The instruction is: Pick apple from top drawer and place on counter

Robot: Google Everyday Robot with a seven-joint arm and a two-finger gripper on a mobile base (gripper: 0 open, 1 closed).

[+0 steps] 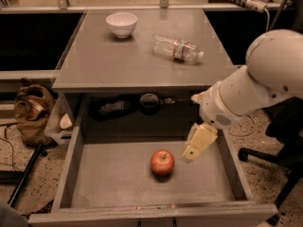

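Note:
The red apple (162,162) lies on the grey floor of the open top drawer (118,176), a little right of the middle. My gripper (198,144) hangs from the white arm inside the drawer, just right of the apple and slightly above it, not touching it. The grey counter (128,60) is above and behind the drawer.
A white bowl (121,23) and a lying plastic bottle (176,48) are on the counter. Dark objects (149,101) sit at the back under the counter. A brown bag (32,112) is on the floor at the left, and a chair base (265,157) at the right.

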